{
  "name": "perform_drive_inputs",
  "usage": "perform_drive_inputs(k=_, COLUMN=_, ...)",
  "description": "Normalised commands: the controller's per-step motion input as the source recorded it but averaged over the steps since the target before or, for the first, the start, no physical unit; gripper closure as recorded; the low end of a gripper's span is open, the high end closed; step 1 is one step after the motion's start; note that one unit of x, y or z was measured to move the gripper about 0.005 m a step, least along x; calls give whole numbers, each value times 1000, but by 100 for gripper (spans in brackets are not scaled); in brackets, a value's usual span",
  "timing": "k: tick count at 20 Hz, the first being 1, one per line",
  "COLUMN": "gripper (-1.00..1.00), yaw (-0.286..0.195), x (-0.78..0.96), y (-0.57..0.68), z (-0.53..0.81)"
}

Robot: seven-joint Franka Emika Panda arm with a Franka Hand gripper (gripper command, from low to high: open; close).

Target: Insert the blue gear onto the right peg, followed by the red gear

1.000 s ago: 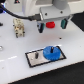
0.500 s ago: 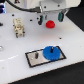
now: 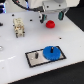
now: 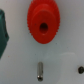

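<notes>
Above the far part of the white table [image 3: 70, 40], hangs with the gripper [image 3: 51, 17] spread wide, its dark fingers [image 3: 61, 15] clear on either side of the red gear [image 3: 49, 23] and gripping nothing. Finds that gear lying flat on the table just beneath, well apart from the black-bordered plate [image 3: 31, 59] nearer the camera. Shows, in the wrist view, a toothed rim around a raised hub with a dark centre hole [image 4: 44, 22]. Looks like hard moulded plastic: probably light, stiff, not fragile, a little slippery on the teeth. Calls for a hold across the rim on opposite sides, level, low enough to catch the full thickness, leaving the hole free for the pin. Could tip or skid if pinched off-centre or by the hub alone. Further out, has the blue gear [image 3: 51, 52] already seated on the plate at the exterior view's right, the right peg showing through its hub. Leaves a small beige figure [image 3: 19, 27] standing off toward the exterior view's left, out of the way.
</notes>
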Motion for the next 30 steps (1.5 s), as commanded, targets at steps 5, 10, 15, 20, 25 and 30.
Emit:
perform_drive_inputs(k=5, gripper=-100, yaw=0, x=-238, y=79, z=-353)
perform_drive_inputs(k=10, gripper=100, yaw=0, x=-261, y=68, z=-212)
perform_drive_inputs(k=15, gripper=100, yaw=0, x=-306, y=70, z=-127)
perform_drive_inputs(k=20, gripper=100, yaw=0, x=-314, y=-2, z=-127)
perform_drive_inputs(k=25, gripper=100, yaw=0, x=-15, y=3, z=299)
perform_drive_inputs(k=30, gripper=100, yaw=0, x=328, y=-25, z=689)
